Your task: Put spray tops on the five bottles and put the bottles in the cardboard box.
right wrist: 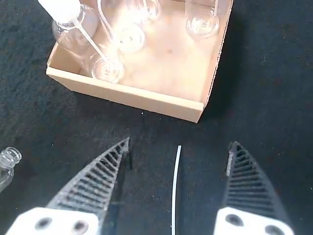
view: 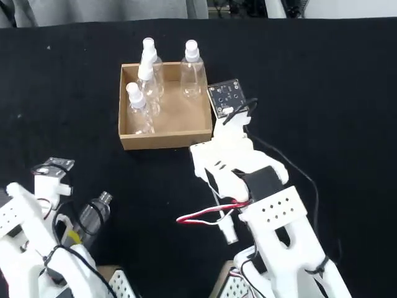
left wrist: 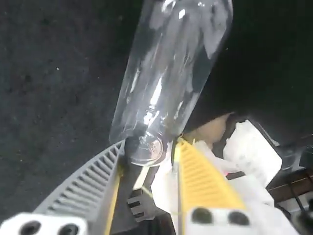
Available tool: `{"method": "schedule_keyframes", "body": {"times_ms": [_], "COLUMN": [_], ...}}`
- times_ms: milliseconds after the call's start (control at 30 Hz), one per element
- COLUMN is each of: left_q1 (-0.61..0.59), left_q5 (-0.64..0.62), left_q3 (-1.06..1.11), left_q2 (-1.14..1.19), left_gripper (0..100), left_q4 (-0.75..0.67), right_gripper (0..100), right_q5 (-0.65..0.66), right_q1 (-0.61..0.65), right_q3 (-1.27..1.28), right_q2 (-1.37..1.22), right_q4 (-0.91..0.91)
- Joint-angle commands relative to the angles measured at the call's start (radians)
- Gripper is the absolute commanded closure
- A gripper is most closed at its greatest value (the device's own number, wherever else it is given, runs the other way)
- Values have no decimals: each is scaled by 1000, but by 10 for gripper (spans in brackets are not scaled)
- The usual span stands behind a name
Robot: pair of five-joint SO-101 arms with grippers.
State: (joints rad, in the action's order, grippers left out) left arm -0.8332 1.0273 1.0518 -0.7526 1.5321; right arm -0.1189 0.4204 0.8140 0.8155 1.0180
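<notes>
The cardboard box (view: 164,138) (right wrist: 127,96) holds several clear bottles with white spray tops (view: 193,69) (right wrist: 73,22), all upright. One uncapped clear bottle (view: 96,213) (left wrist: 168,73) is tilted at the near left, with my left gripper (view: 75,228) (left wrist: 146,152) shut on its base. Its open neck (right wrist: 8,158) shows in the right wrist view. My right gripper (view: 211,162) (right wrist: 181,143) hangs open just in front of the box. A thin white dip tube (right wrist: 176,186) lies on the cloth between its fingers. It leads back to a white spray top (view: 229,235) under the right arm.
The table is covered in black cloth (view: 322,74). A red and white cable (view: 198,216) loops off the right arm over the spray top. The arm bases (view: 118,282) stand at the near edge.
</notes>
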Motion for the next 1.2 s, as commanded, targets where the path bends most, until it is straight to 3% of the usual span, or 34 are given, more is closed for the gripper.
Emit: {"method": "schedule_keyframes", "body": {"times_ms": [0, 200, 467, 900, 1167], "left_q1": [110, 325, 518, 842, 958], "left_q5": [-5, -132, -167, -552, -758], "left_q3": [36, 36, 4, -76, -157], "left_q2": [5, 5, 3, 15, 15], "left_gripper": [863, 863, 861, 859, 858], "left_q4": [-49, -58, -58, -124, -121], "right_gripper": [736, 736, 736, 736, 736], "right_q5": [11, 11, 11, 11, 11], "right_q1": [18, 18, 18, -80, -123], "right_q3": [2, 2, 2, -27, -76], "right_q2": [44, 44, 45, 45, 45], "right_q4": [-3, -3, -3, 6, 72]}}
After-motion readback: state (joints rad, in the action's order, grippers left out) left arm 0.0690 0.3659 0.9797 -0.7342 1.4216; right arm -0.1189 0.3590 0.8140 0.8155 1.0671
